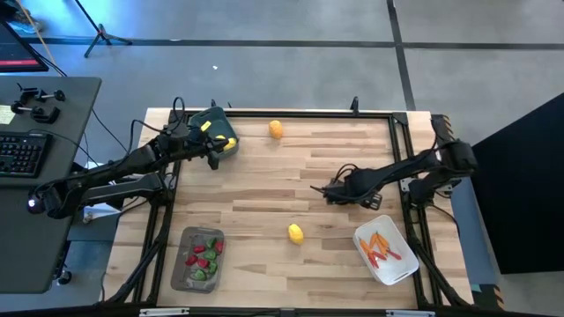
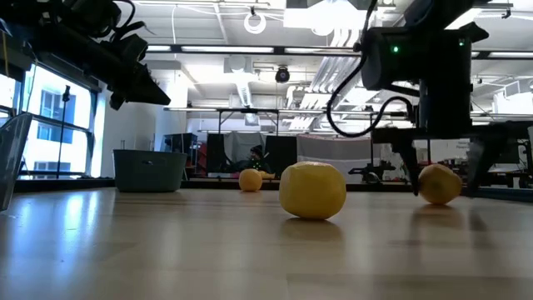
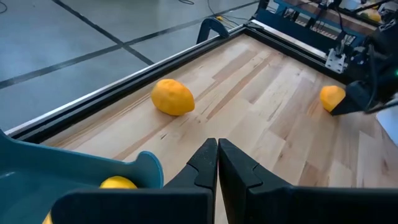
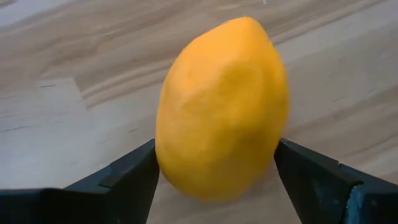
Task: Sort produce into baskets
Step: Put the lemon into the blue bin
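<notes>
My right gripper (image 1: 326,189) is at the table's middle right, closing on a yellow lemon (image 4: 221,112), which also shows in the low view (image 2: 439,183). My left gripper (image 3: 217,155) is shut and empty, above the rim of the blue-grey tub (image 1: 216,132) at the far left. That tub holds yellow lemons (image 3: 117,182). One lemon (image 1: 276,129) lies on the wood near the far edge, and another (image 1: 295,233) lies near the middle front. The grey tray (image 1: 182,269) holds red and green pieces. The white tub (image 1: 397,269) holds thin orange sticks. My right gripper has the lemon between its two open fingers (image 4: 134,177), one on each opposite side (image 4: 168,162) about the lemon's middle. The fingers slant down from the table's right side. The lemon sits low at the wood; I cannot tell whether its underside touches the table.
A black frame rail (image 1: 291,113) runs around the table's edges. Bare wood lies between the tub, the tray and the white tub. A desk with a keyboard (image 1: 22,151) stands off the table's left side.
</notes>
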